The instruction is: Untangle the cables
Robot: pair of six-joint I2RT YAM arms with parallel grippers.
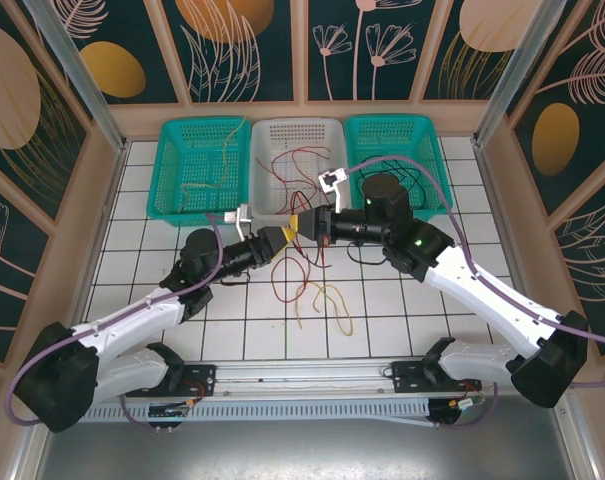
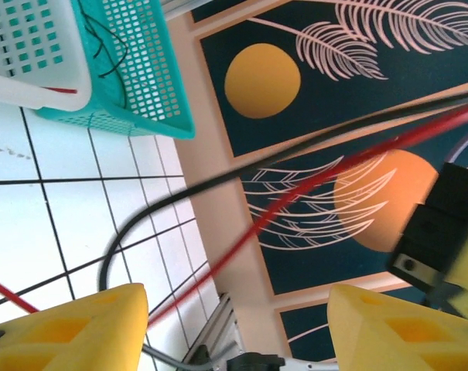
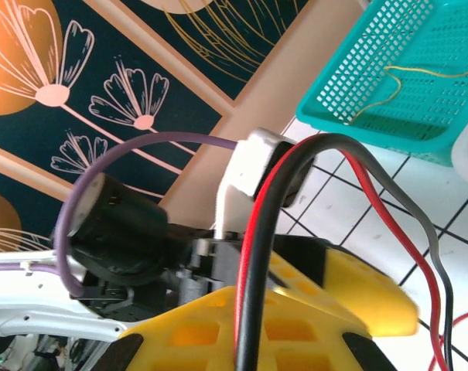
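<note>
A tangle of red, black and pale yellow cables [image 1: 312,285] lies on the tiled table's middle. My right gripper [image 1: 306,225] is shut on a red cable [image 3: 271,209] and a black cable [image 3: 253,255], which rise side by side from between its yellow fingers [image 3: 195,336]. My left gripper [image 1: 282,236] faces it tip to tip. Its yellow fingers [image 2: 71,328] stand wide apart, open, in the left wrist view. The red cable [image 2: 311,182] and black cable [image 2: 218,182] stretch slantwise across in front of them; the red one runs down by the left finger.
Three baskets line the back wall: a teal basket [image 1: 172,160] with a yellow wire, a white basket [image 1: 267,135] with red wires, and a teal basket [image 1: 422,135] with a black wire. The arms' lilac hoses [image 1: 422,165] arch above. Walls close in on both sides.
</note>
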